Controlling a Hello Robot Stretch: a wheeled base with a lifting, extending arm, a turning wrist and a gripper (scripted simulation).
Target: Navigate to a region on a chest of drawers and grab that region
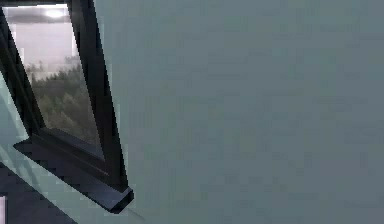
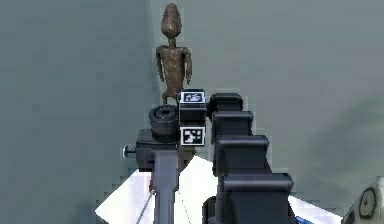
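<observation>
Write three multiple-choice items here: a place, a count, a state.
1. The black-framed glass window lies at the forward view's: A left; B right; C top right.
2. Count the small white squares with black marks, arm side view: A one; B two; C five.
3. The slender brown human-shaped statue is: A lying flat; B upside down; C upright.
Answers: A, its frame hugs the left edge; B, one sits above the other; C, its head is on top.

A black-framed window (image 1: 55,75) with a dark sill (image 1: 75,168) sits in a plain grey-green wall (image 1: 260,110).
</observation>
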